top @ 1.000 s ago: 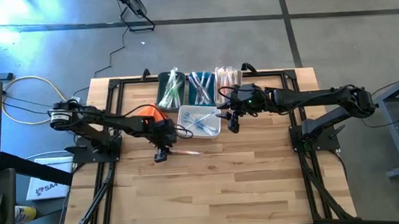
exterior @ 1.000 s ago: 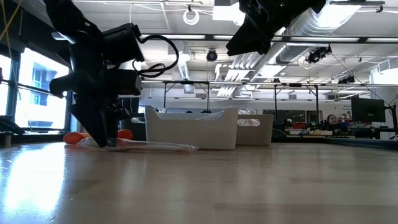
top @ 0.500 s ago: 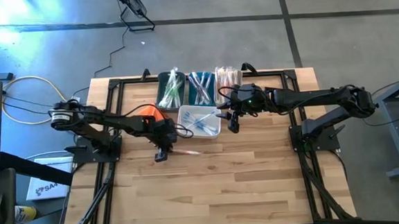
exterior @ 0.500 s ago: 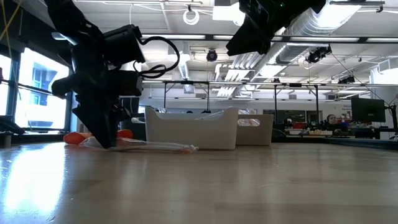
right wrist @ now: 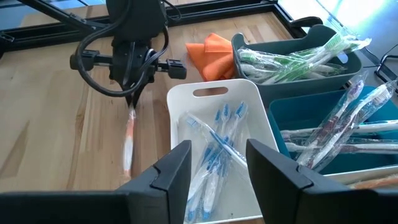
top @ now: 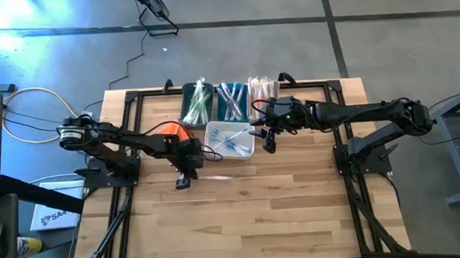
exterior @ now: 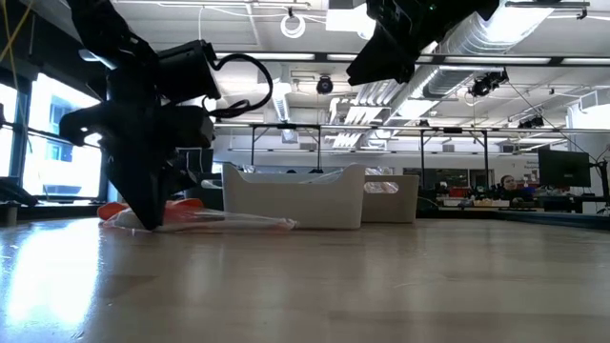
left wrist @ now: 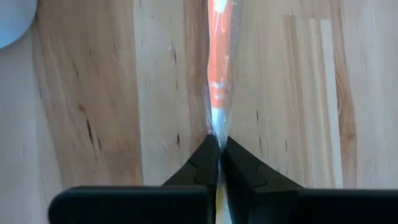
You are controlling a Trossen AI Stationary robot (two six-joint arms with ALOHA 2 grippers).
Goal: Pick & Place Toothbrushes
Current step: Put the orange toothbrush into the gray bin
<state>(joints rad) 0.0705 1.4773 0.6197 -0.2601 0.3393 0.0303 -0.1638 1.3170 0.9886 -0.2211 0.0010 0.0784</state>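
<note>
Orange-handled and sealed in clear plastic, one wrapped toothbrush [left wrist: 218, 68] lies flat on the pale wooden table [top: 283, 214], just in front of the white plastic bin [top: 230, 139] of blue toothbrushes [right wrist: 216, 148]. The left gripper [top: 184, 180] reaches steeply down from its bent dark arm, its fingers [left wrist: 202, 167] pressed together, pinching one end of the wrapper at the tabletop. The right gripper [top: 268, 143] hangs raised beside the white bin's right edge, jaws spread and empty.

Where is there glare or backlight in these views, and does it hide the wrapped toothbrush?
High view: blue-white glare on the floor, upper left. Low view: bright windows and ceiling lights silhouette the left end effector. Left wrist view: evenly lit, orange toothbrush clear.
</note>
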